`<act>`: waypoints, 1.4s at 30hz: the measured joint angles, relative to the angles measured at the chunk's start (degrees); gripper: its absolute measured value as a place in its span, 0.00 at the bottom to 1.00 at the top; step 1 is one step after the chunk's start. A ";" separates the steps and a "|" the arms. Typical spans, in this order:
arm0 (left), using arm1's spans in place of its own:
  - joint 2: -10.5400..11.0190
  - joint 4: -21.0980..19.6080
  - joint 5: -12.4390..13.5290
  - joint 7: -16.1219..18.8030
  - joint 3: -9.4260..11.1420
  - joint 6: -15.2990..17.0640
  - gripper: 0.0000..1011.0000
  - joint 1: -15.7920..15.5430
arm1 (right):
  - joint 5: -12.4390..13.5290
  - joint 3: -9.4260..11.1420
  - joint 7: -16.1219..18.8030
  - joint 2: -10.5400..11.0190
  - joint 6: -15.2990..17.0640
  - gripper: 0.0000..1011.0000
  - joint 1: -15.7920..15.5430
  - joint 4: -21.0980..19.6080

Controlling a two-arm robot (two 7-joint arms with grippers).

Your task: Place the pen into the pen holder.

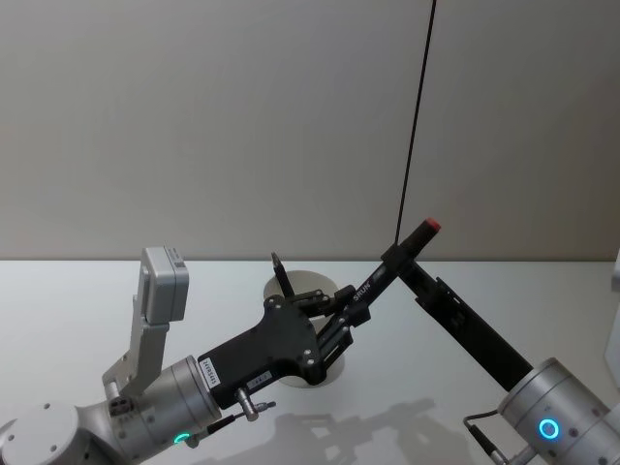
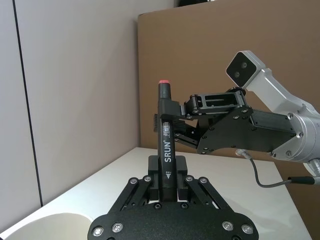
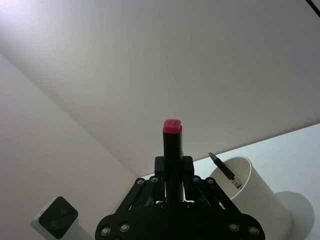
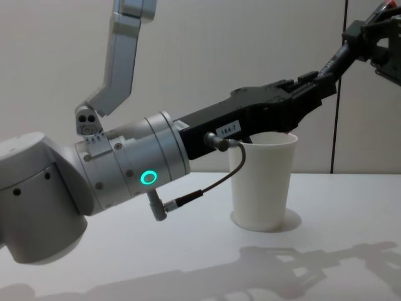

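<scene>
Pen (image 1: 387, 269) held in the air above the table (image 1: 77, 291), over the far right of the pen holder (image 4: 263, 182); long axis tilted, red cap end (image 1: 431, 225) up and toward the robot's right, lower end toward the cup. Left gripper (image 1: 351, 308) clamps its lower barrel; right gripper (image 1: 399, 254) clamps it just below the cap. Pen holder upright on the table, with a dark item (image 3: 223, 171) inside.

"SRUN" is being shown in white letters along the black pen (image 2: 166, 150); "164-7" is being displayed on a white label on the left arm (image 4: 227, 128).
</scene>
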 joint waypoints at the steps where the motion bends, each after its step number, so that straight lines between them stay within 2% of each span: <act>1: 0.00 0.00 0.00 0.00 0.00 0.00 0.19 0.00 | 0.00 0.00 0.00 0.00 0.00 0.19 0.00 0.00; 11: 0.00 0.00 0.02 0.00 0.00 0.01 0.19 0.00 | 0.05 0.00 0.00 0.00 0.00 0.19 0.00 -0.05; 13: 0.01 0.02 0.05 0.05 -0.01 0.04 0.25 0.00 | 0.08 -0.03 0.03 0.00 0.01 0.19 0.00 -0.10; 14: 0.01 0.02 0.05 0.06 0.00 0.04 0.25 0.00 | 0.08 -0.03 0.03 0.00 0.01 0.19 0.01 -0.11; 35: 0.00 0.01 0.04 0.07 0.00 0.03 0.93 0.00 | 0.08 0.00 0.02 0.02 0.01 0.19 0.00 -0.08; 38: 0.00 0.00 0.03 0.07 0.00 0.02 0.99 0.00 | 0.08 0.00 0.06 0.09 0.01 0.19 0.03 -0.05; 42: 0.00 0.00 0.02 0.07 -0.01 0.01 0.99 0.00 | 0.10 0.00 0.43 0.46 -0.04 0.19 0.19 0.16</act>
